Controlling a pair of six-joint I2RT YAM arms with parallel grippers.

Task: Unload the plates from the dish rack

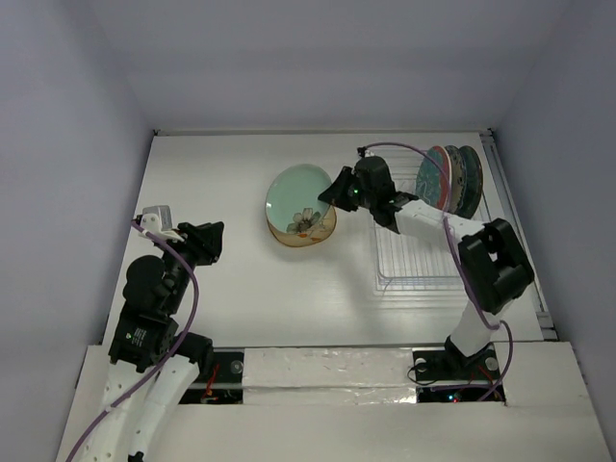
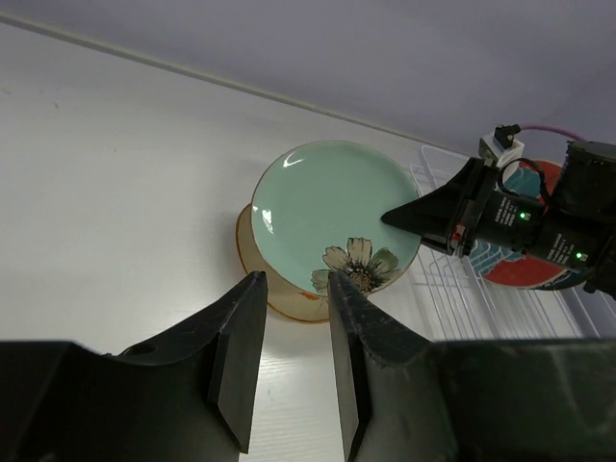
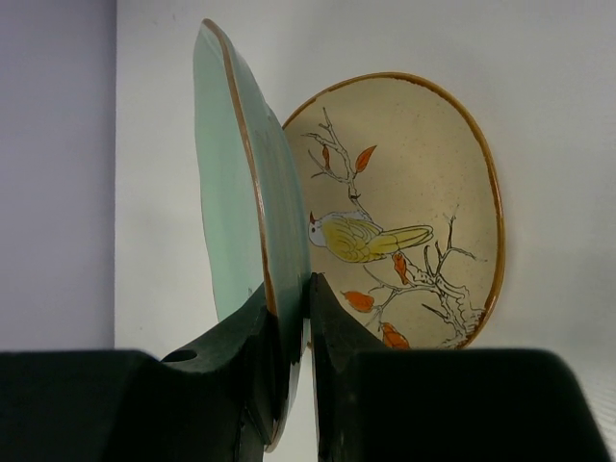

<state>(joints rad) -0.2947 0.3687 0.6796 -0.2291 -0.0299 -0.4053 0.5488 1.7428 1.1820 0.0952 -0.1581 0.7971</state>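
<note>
The mint green plate [image 1: 296, 197] is held by its rim in my right gripper [image 1: 337, 190], tilted over the tan plate [image 1: 313, 236], which lies flat on the table. In the right wrist view the fingers [image 3: 332, 327] pinch the mint plate [image 3: 252, 192], with the tan bird-and-sprig plate [image 3: 414, 183] behind it. The dish rack [image 1: 414, 265] holds three upright plates [image 1: 449, 178] at its far end. My left gripper [image 1: 207, 241] is open and empty, left of the plates. Its view shows its gripper [image 2: 294, 289], the mint plate [image 2: 322, 207] and the right gripper [image 2: 433, 214].
The rack's near slots [image 2: 481, 308] hold nothing. A red plate with teal pattern [image 2: 525, 269] shows behind the right arm. A white wall borders the table's far edge and a rail [image 1: 505, 212] runs along its right side.
</note>
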